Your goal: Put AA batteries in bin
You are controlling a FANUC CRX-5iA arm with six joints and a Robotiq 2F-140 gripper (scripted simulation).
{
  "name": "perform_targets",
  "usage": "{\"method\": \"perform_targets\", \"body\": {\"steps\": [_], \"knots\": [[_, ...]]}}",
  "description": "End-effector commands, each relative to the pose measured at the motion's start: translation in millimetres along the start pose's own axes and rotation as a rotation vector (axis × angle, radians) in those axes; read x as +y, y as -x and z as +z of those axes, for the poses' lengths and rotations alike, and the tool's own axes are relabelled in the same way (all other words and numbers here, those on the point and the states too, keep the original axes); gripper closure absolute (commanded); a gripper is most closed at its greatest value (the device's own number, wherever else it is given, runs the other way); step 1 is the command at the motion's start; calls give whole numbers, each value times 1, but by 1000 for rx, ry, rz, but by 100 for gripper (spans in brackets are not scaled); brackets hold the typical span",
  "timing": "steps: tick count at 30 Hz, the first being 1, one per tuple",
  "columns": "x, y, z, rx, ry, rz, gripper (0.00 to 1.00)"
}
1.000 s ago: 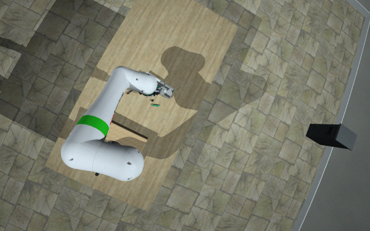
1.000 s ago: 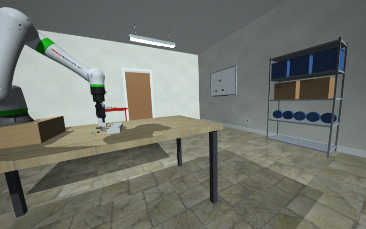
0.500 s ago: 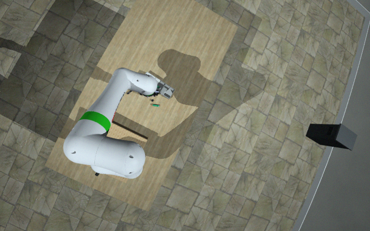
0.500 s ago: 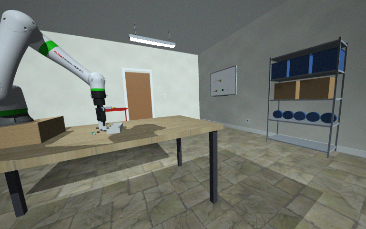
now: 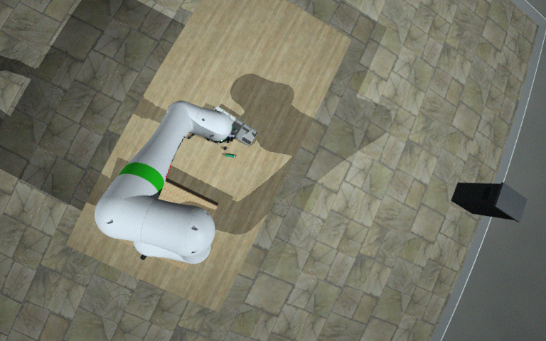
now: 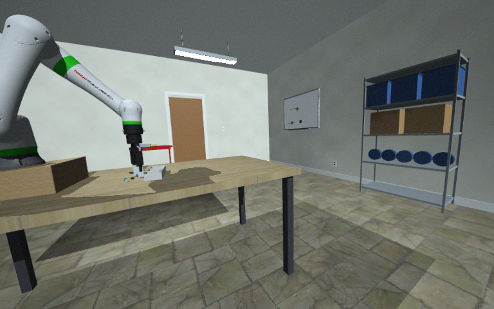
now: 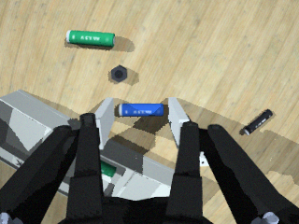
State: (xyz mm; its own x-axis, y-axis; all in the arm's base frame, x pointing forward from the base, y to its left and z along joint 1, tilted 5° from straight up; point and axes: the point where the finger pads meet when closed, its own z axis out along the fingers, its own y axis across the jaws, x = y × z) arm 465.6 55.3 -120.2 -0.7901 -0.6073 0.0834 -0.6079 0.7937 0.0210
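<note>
Claw (image 7: 141,116) half open and empty, its two fingertips bracketing a blue battery (image 7: 141,110) lying on the table (image 7: 206,32). The battery's long axis runs from one fingertip to the other, so closing would apparently press its ends. Grey bin (image 7: 37,126) just beside; green battery (image 7: 92,37) farther out.

My arm (image 6: 94,87) reaches down over the wooden table (image 6: 226,171), my claw (image 6: 137,174) low beside a small grey bin (image 6: 155,172). A tiny green battery (image 6: 125,179) lies nearby. A brown box (image 6: 40,178) sits left. Door (image 6: 187,129), whiteboard (image 6: 301,109) and shelf rack (image 6: 460,123) stand behind.
</note>
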Motion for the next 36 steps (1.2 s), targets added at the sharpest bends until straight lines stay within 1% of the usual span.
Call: {"method": "perform_targets", "body": {"steps": [1,3,4,35,36], "knots": [[0,0,0,0,0,0,59],[0,0,0,0,0,0,59],[0,0,0,0,0,0,71],[0,0,0,0,0,0,71],[0,0,-3,0,0,0,71]]}}
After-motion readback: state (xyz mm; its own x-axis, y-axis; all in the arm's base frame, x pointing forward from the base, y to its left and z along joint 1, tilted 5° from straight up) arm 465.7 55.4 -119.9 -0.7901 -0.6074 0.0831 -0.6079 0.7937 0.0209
